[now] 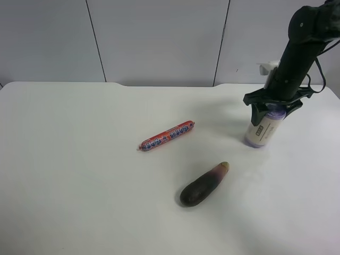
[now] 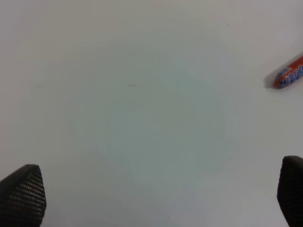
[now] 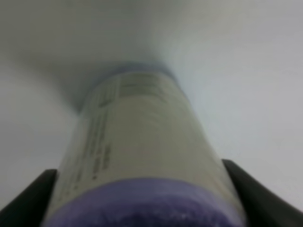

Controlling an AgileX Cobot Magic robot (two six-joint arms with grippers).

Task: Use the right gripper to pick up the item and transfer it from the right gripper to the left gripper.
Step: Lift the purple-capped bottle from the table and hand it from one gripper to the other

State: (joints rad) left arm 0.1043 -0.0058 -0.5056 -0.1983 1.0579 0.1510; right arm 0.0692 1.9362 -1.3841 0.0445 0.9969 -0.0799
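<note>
Right gripper [image 1: 273,110]: my jaws are clamped on the item [image 1: 262,130], at its upper purple end. Its long axis runs from the jaws down toward the desk [image 1: 79,159], tilted, with the lower end free. Left gripper [image 2: 156,191]: jaws wide, over bare desk near the red sausage stick [image 2: 289,76]; the item is not in its view.

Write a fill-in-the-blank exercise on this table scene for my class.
The roll gripped by the right gripper has ____ ends.
The left gripper stands ____, holding nothing.
The dark aubergine lies apart from the ____ sausage stick.
Missing words: purple; open; red.
</note>
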